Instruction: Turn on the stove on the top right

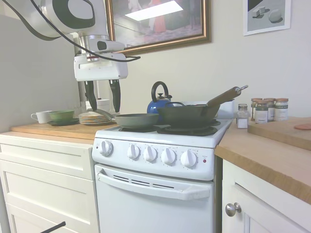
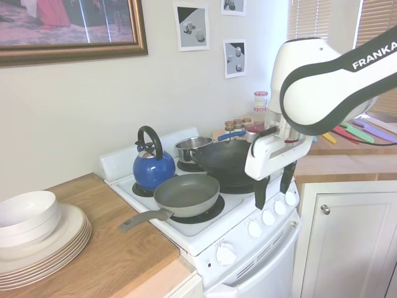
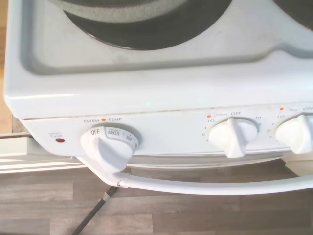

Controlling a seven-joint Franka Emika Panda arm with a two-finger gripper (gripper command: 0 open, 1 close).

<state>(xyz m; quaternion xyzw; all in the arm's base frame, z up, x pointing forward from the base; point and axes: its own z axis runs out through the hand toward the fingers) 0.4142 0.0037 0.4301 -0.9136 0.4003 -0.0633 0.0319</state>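
White enamel covers the stove (image 1: pixel 160 194), a narrow range set between wooden counters, with five round knobs in a row on its front panel and black burners on top. A grey frying pan (image 2: pixel 186 194) sits on the near left burner, a dark wok (image 1: pixel 187 115) on the near right one, a blue kettle (image 2: pixel 152 167) at the far left and a small steel pot (image 2: pixel 192 148) at the far right, which I take to be the burner the task means.

The gripper (image 1: pixel 101 104) hangs above the front edge of the stove, fingers pointing straight down and standing apart, holding nothing. In the second exterior view it hovers just over the knob row, clear of the panel. The wrist view looks down on the large oven knob (image 3: pixel 110 144), set to OFF, with a burner knob (image 3: pixel 234 136) beside it and another (image 3: pixel 296 134) at the frame edge.

The knobs (image 1: pixel 167 156) face outward from the front panel, so their turning axis runs horizontally towards the room, while the fingers point down. The knobs lie below the gripper and, for most of them, further along the row to the right. Which knob governs the far right burner I cannot tell; the small labels are too blurred to read.
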